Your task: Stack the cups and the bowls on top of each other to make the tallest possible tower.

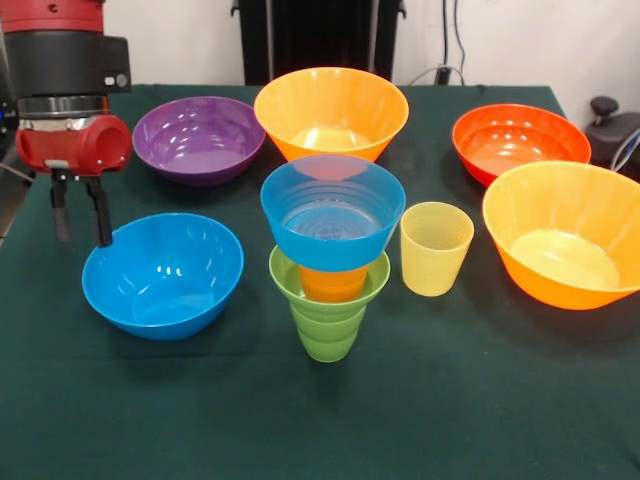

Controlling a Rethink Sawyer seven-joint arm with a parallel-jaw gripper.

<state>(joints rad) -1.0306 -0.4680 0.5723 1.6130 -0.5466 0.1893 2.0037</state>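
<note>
Four-piece tower (330, 262) built on green ribbed cup (327, 327); yellow cup (435, 248) beside it and five bowls remain; gripper (80, 210) wide open, empty

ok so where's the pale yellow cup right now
In the front view the pale yellow cup stands upright on the table right of centre, between the tower and the big orange bowl.

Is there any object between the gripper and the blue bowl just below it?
Nothing visible stands between them. The gripper hangs with its jaws open and empty at the far left rim of the blue bowl. The purple bowl lies behind, and the tower stands to the side.
</note>
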